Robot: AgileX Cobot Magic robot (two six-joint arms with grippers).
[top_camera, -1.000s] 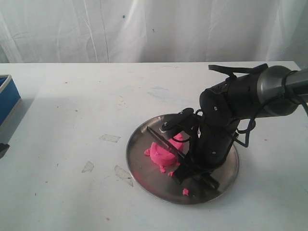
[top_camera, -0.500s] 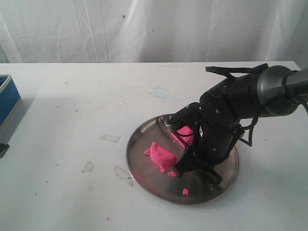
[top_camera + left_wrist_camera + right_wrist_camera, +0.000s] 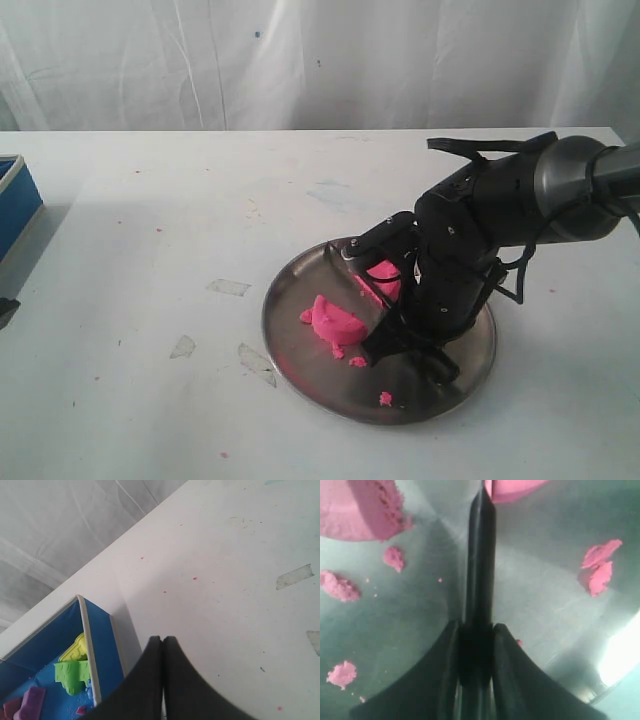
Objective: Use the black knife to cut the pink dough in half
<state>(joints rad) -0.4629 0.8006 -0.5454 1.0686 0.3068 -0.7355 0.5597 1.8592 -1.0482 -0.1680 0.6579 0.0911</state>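
Right gripper [image 3: 476,647]: jaws partly closed, clamped on the handle of the black knife [image 3: 480,555]. Grip looks firm, with a finger pressed to each side of the handle.

The blade points away from the wrist, low over the steel plate [image 3: 300,365]. I cannot tell whether the edge touches the metal.

The pink dough is in two chunks, both on the plate. One half [image 3: 338,322] sits toward the plate's left side in the exterior view, clear of the arm. The other half [image 3: 384,279] lies farther back, partly hidden behind the gripper. The knife runs through the gap between them. In the right wrist view its tip is right against the edge of the far chunk [image 3: 512,487].

Pink crumbs [image 3: 342,674] are scattered on the metal around the blade, and one [image 3: 385,398] lies near the plate's front rim.

Left gripper [image 3: 162,641]: jaws pressed flat together with nothing between them, over the white table [image 3: 150,200] beside the blue box [image 3: 102,645]. Coloured moulds [image 3: 72,672] lie inside the box.
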